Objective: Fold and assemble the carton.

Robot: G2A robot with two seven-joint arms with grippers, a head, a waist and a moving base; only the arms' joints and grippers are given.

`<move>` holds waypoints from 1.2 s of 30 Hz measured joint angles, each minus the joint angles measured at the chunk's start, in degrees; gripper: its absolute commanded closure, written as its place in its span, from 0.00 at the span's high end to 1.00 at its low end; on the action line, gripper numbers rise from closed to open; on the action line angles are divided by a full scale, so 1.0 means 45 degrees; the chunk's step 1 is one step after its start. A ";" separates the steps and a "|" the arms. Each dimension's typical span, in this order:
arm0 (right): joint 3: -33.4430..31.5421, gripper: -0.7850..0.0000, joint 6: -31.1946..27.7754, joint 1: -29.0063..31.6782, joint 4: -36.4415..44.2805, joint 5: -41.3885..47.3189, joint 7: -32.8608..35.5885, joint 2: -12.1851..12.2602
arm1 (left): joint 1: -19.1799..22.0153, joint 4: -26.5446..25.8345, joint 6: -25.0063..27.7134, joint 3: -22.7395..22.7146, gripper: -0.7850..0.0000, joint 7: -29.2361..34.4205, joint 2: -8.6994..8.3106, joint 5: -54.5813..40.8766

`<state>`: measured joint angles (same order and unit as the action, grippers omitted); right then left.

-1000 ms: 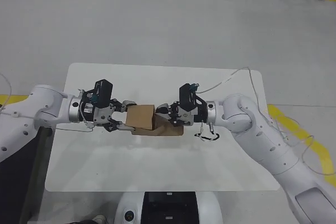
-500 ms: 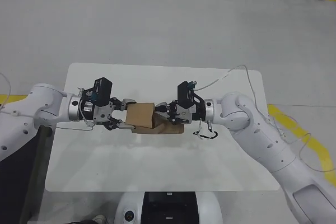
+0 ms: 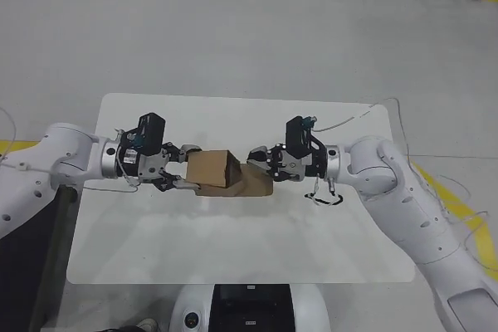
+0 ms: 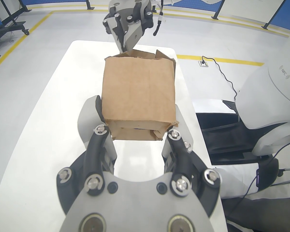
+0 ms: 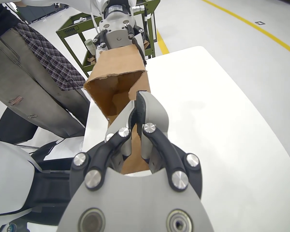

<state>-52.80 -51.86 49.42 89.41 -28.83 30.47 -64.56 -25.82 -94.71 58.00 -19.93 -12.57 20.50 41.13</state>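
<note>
Holding the carton point(image 4: 137, 90) by its closed end, my left gripper point(image 4: 137, 121) has its fingers spread to the carton's width, one pressed against each side wall. The carton lies lengthwise over the middle of the bench point(image 3: 232, 241), well inside all four edges. I cannot tell whether it rests on the surface. Its open end faces the right edge of the bench.

At that open end, my right gripper point(image 5: 136, 102) is shut with nothing between its fingertips, and one flap point(image 5: 135, 143) passes beneath the two fingers.

Difference from one second ago: my right arm has drawn back toward the right edge of the bench. The gripper is now farther out over the flap, where before the gripper sat close against the open end. My left gripper has kept its position and its grip, and the carton body has stayed in the same place.
</note>
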 measured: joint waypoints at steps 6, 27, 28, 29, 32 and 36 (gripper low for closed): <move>-0.0326 0.00 0.0108 0.0790 0.1154 0.0996 0.1331 0.0328 | 0.0008 0.0155 0.0000 -0.0075 0.33 -0.0074 -0.0007 -0.0002; 0.1467 0.00 0.0896 -0.0181 0.0601 0.0261 0.0126 -0.0289 | -0.0043 -0.0184 0.0000 -0.0060 0.34 -0.0287 -0.0058 0.0248; 0.1332 0.00 0.0894 -0.0134 0.0595 0.0274 0.0066 -0.0259 | -0.0043 -0.0174 0.0000 -0.0057 0.34 -0.0290 -0.0063 0.0253; 0.1151 0.00 0.0894 -0.0054 0.0610 0.0291 0.0003 -0.0214 | -0.0043 -0.0165 0.0000 -0.0054 0.34 -0.0295 -0.0069 0.0261; 0.0312 0.00 0.0894 0.0429 0.0735 0.0434 -0.0255 0.0005 | -0.0042 -0.0138 0.0000 -0.0052 0.34 -0.0325 -0.0088 0.0288; -0.0984 0.00 0.1268 0.1357 0.0836 0.0368 -0.0175 0.0363 | -0.0031 -0.0129 0.0000 -0.0076 0.34 -0.0416 -0.0120 0.0363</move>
<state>-57.23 -46.15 55.53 93.17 -27.17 29.68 -62.93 -25.96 -95.28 58.00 -20.27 -14.44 19.96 42.77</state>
